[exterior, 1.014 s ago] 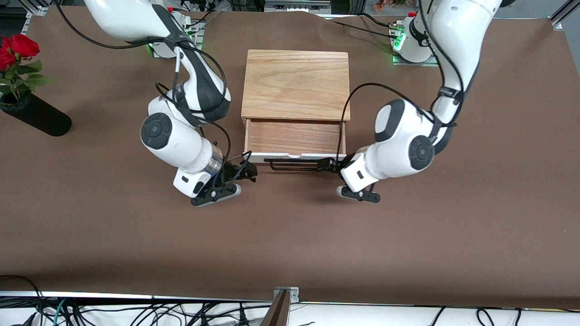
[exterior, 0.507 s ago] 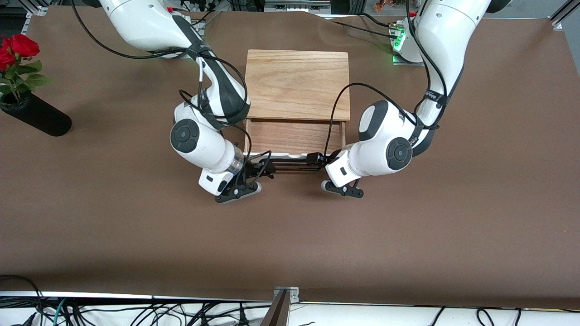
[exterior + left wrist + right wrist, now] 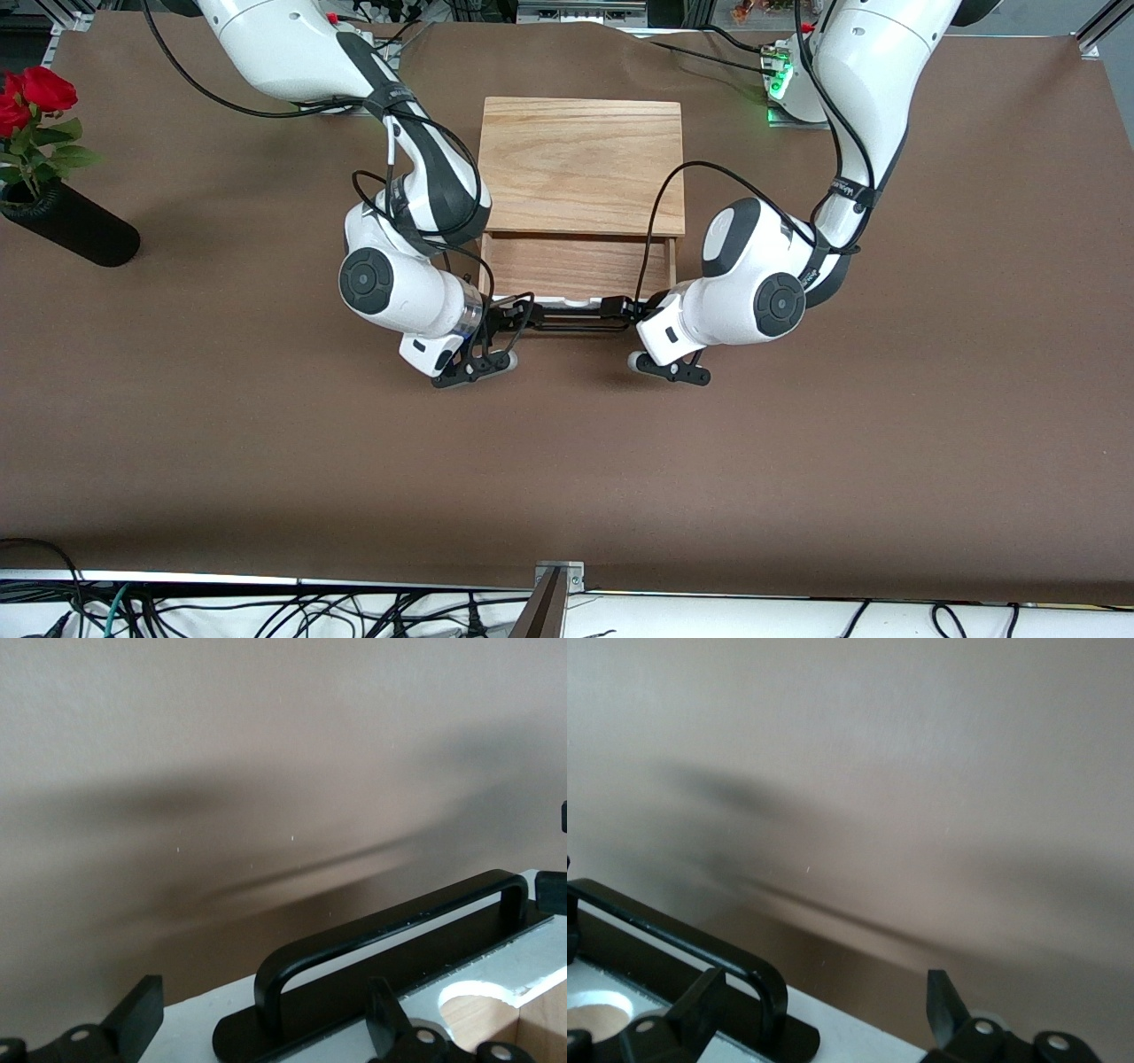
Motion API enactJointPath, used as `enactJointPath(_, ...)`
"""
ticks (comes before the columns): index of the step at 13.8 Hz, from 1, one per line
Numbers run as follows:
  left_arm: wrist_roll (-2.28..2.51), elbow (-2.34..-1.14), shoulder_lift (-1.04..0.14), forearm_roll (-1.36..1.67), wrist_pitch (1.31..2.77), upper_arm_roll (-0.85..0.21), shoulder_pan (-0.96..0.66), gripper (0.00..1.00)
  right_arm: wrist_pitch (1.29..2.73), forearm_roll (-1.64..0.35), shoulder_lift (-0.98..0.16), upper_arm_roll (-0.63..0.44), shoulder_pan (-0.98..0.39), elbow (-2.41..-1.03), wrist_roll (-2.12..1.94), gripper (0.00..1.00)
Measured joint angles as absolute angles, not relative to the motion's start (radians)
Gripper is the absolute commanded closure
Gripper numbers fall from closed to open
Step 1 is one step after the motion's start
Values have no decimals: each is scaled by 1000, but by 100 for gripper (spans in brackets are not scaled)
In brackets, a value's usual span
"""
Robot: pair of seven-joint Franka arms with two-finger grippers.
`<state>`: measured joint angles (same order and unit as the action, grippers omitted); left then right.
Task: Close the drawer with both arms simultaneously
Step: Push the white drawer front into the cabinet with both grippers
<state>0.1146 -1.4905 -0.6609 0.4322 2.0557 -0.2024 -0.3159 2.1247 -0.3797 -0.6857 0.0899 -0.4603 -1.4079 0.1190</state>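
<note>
The light-wood box [image 3: 580, 164] stands mid-table with its drawer [image 3: 576, 266] partly pulled out toward the front camera. The drawer's white front panel [image 3: 567, 303] carries a black bar handle [image 3: 571, 323]. My right gripper [image 3: 518, 317] is open at the handle's end toward the right arm, its fingers either side of the handle's bend [image 3: 757, 979] against the panel [image 3: 859, 1041]. My left gripper [image 3: 620, 312] is open at the handle's other end, its fingers straddling the bend [image 3: 270, 992] on the panel [image 3: 177, 1028].
A black vase with red roses [image 3: 71, 230] lies at the right arm's end of the table. Brown table cover [image 3: 567, 461] stretches bare between the drawer and the front edge. Both arm bases stand beside the box.
Both grippers have moved inward along the drawer front to the two ends of the handle. The drawer front sits slightly closer to the box than a second ago.
</note>
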Motion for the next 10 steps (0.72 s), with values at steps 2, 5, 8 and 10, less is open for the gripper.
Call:
enactJointPath(2,115,-1488,-661,433,2008,-203,-316,0,2084,-387,-686,92,-461,-1407,119,0)
enactJointPath(5,115,-1485,-661,436,1948,-203,-316,0,2021,-388,-685,93,-463,-1404,119,0)
enactJointPath(8,115,-1484,-661,438,1878,-204,-316,0,1939,-392,-685,110,-464,-1403,119,0)
enactJointPath(10,115,-1484,-661,439,1832,-205,-316,0,1903,-420,-685,118,-465,-1403,119,0)
